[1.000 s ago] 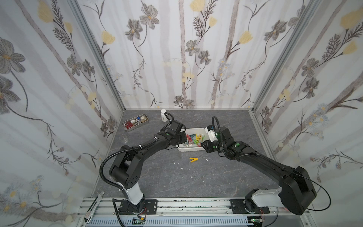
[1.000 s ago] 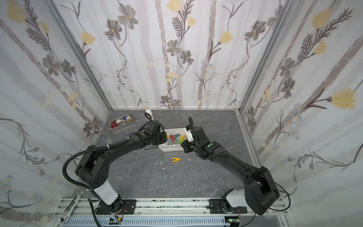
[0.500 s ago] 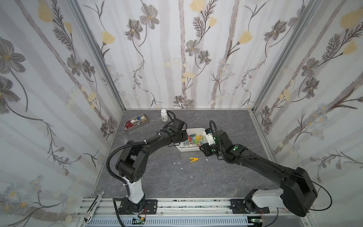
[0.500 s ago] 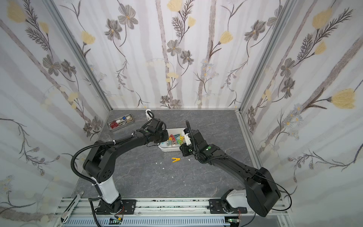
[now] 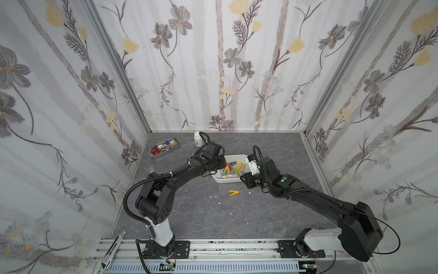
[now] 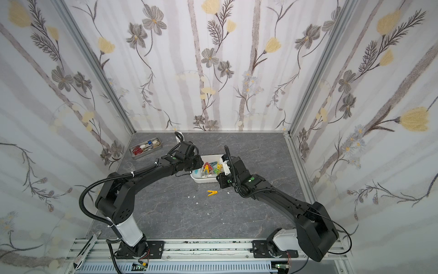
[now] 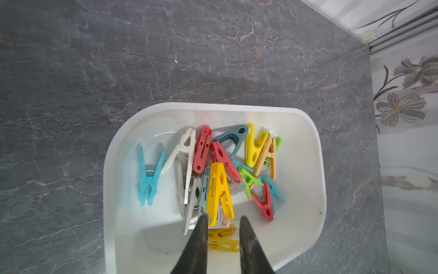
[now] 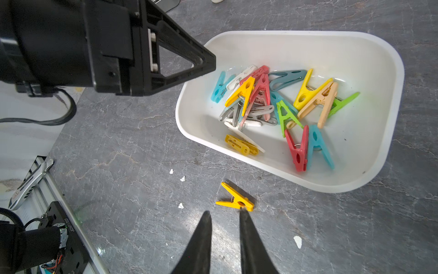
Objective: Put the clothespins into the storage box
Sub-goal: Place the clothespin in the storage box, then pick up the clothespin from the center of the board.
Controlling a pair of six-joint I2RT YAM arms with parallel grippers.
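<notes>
The left gripper [image 7: 223, 215] has just opened slightly over the storage box [image 7: 237, 106] and holds nothing, so I judge 1 more peg is delivered. The right gripper [image 8: 225, 211], fingers slightly apart and empty, still hovers above and short of the 1 yellow clothespin [image 8: 234, 198] left on the table [image 8: 118, 142]. About 18 clothespins [image 8: 260, 92] lie in the 1 box.

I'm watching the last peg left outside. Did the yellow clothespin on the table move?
No. The yellow clothespin lies where it was, just in front of the storage box, beside the same white specks.
</notes>
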